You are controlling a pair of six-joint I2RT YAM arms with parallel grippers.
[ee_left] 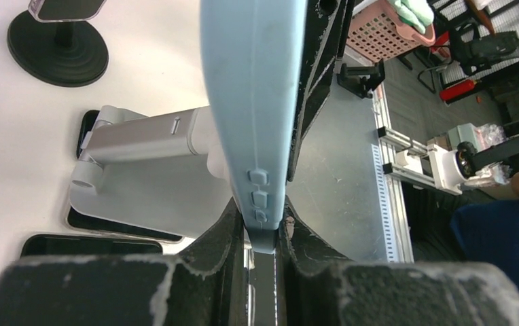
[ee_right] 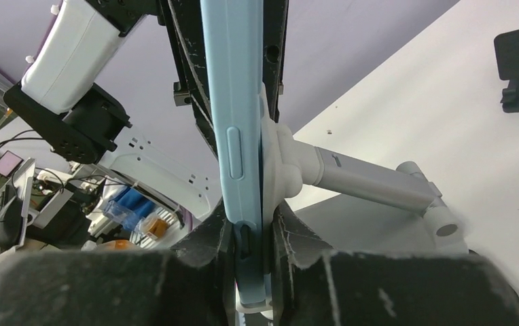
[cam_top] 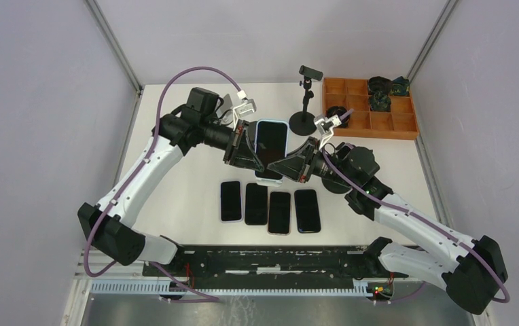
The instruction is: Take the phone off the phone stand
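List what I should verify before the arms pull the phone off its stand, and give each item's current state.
1. Grip of the left gripper on the phone: ok, closed on its edge.
2. Grip of the right gripper on the phone: ok, pads press both faces.
3. The right fingers clear of the mount on the stand: cannot tell; the mount lies against the phone's back right beside one finger.
4. Phone freed from the stand: not ok, it sits on the mount.
5. Stand held down for the pull: not ok, both grippers are on the phone.
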